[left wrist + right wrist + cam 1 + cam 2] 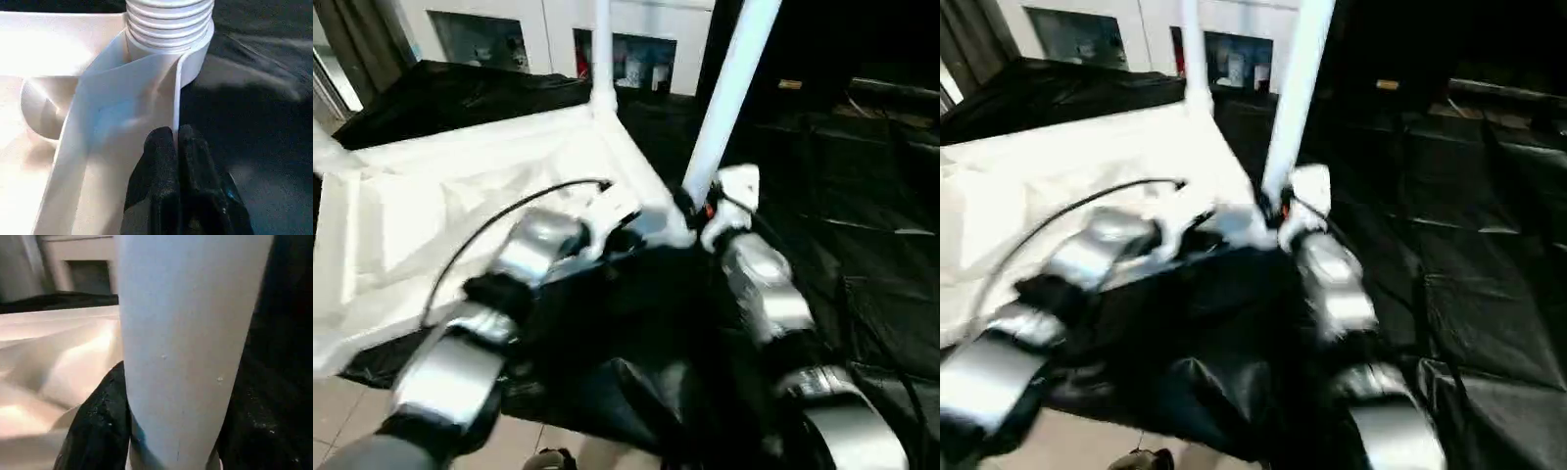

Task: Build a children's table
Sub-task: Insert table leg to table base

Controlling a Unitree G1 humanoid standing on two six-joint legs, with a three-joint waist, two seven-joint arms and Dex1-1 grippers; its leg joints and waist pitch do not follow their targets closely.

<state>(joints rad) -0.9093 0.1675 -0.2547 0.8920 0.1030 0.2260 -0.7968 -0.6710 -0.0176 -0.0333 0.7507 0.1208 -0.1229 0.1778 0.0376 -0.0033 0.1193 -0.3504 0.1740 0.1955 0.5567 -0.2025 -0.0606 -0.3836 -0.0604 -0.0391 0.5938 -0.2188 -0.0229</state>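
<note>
Left wrist view: ribbed white leg (169, 24), smooth plastic tabletop (63, 44).

Head views: strong motion blur smears the silver forearms (460, 372) and softens every edge, most heavily toward the lower corners. The white plastic tabletop with ribbed underside (431, 206) is nearly overexposed, its ribs washed into pale bands, while the black glossy sheeting (862, 245) stays dim with scattered streaks of glare along its creases. Daylight enters at the upper left edge. Left wrist view: sharper; the white ridged tubular leg end (168, 24) shows soft shading between its rings. Right wrist view: the white smooth leg (190, 347) lies close and out of focus, evenly lit, with dark surroundings only on the right.
</note>
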